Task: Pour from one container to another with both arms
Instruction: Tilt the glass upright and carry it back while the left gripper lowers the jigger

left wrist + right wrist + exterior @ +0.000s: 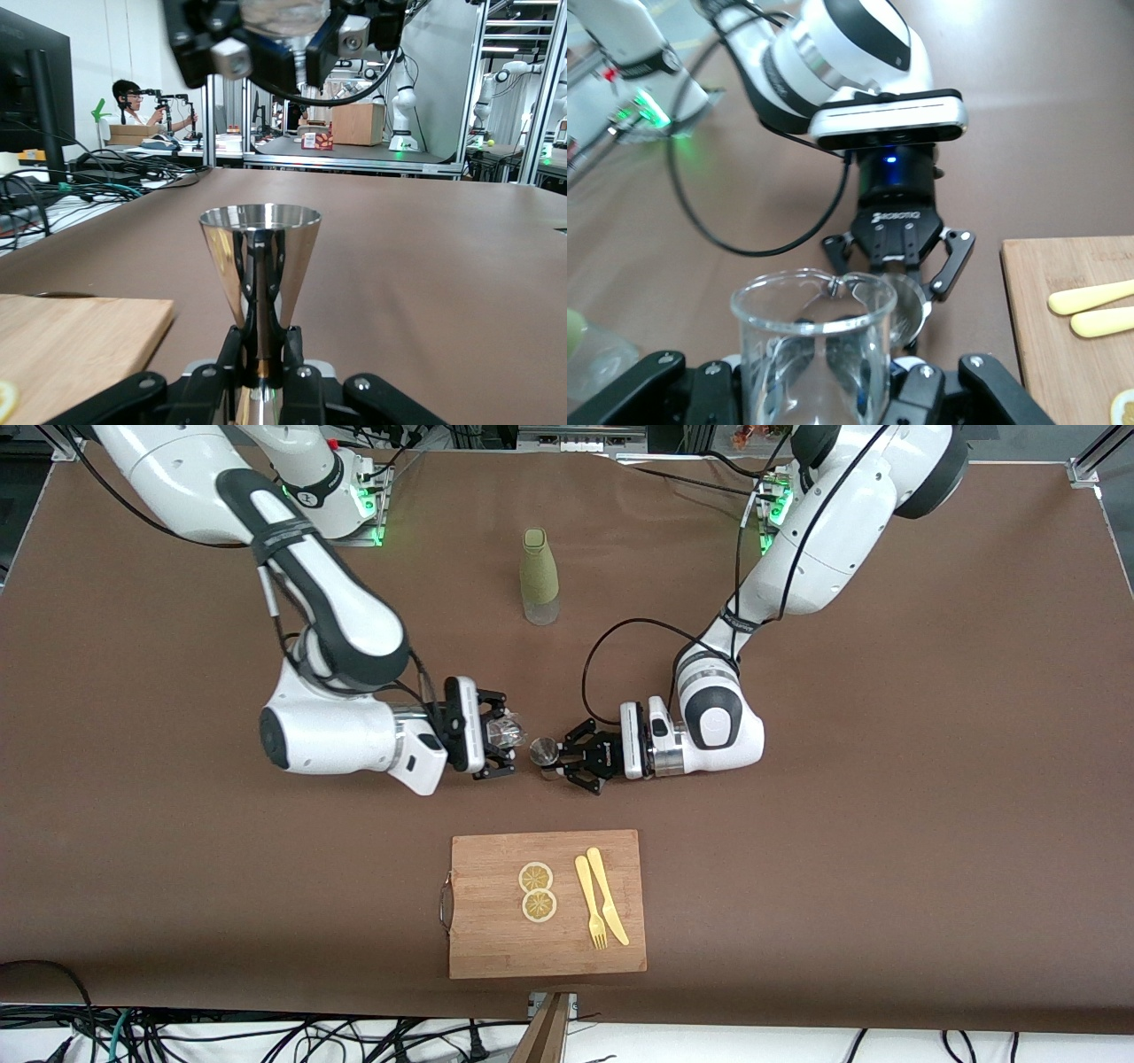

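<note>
Right end effector (507, 737) tips glass (505, 731) over left-held jigger (542, 752)

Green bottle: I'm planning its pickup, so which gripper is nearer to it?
Right, marginally. The right gripper, holding a glass beaker, and the left gripper, holding a metal jigger, both sit between the green bottle and cutting board.

Both arms reach in low over the table's middle, right wrist higher and grippers facing each other. The left gripper (558, 760) is clamped on a metal jigger (260, 257), held upright. The right gripper (507, 737) is closed on a glass beaker (811, 354), tipped toward the jigger, rim just above it.
</note>
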You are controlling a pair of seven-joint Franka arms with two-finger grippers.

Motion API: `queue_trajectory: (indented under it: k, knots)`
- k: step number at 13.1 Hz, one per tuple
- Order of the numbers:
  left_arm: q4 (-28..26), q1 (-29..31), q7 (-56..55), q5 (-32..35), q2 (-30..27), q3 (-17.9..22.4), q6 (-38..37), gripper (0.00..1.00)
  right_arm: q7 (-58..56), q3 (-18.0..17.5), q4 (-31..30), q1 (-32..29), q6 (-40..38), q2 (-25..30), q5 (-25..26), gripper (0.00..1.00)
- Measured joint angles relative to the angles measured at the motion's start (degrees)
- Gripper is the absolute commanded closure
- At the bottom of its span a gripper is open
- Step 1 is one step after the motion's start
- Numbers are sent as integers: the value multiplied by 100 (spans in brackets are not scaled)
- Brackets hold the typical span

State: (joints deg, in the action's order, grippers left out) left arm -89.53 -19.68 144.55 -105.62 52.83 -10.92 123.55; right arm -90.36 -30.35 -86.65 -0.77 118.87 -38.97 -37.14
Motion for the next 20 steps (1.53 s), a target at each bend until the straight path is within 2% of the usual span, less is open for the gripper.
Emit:
queue_trajectory:
  k: [4,7,9,11,13,17,19,20]
  knots:
    - [-218,597,97,610,-91,33,-600,100,-1326,72,-102,-932,-1106,-91,-659,100]
    - [-578,1323,385,1170,-132,56,-1547,100,-2232,102,-196,-1686,-1691,-447,-812,100]
    - [-738,1797,519,1808,-141,154,-2173,100,-2843,120,-222,-2097,-1889,-839,-855,100]
    - [-804,2137,538,2420,-207,472,-2810,100,-3489,189,-241,-2368,-2003,-1249,-871,100]
    - [-827,2302,540,2860,-297,972,-3382,100,-4056,348,-246,-2463,-2150,-1592,-880,100]
    - [-890,2595,853,3376,-356,1933,-4302,100,-4979,767,-254,-2514,-2460,-2099,-892,100]
    - [-971,2894,1088,3537,-356,2224,-4599,100,-5214,846,-252,-2579,-2480,-2315,-900,100]
    - [-1012,3053,1147,3581,-354,2286,-4654,100,-5239,872,-249,-2597,-2480,-2378,-904,93]
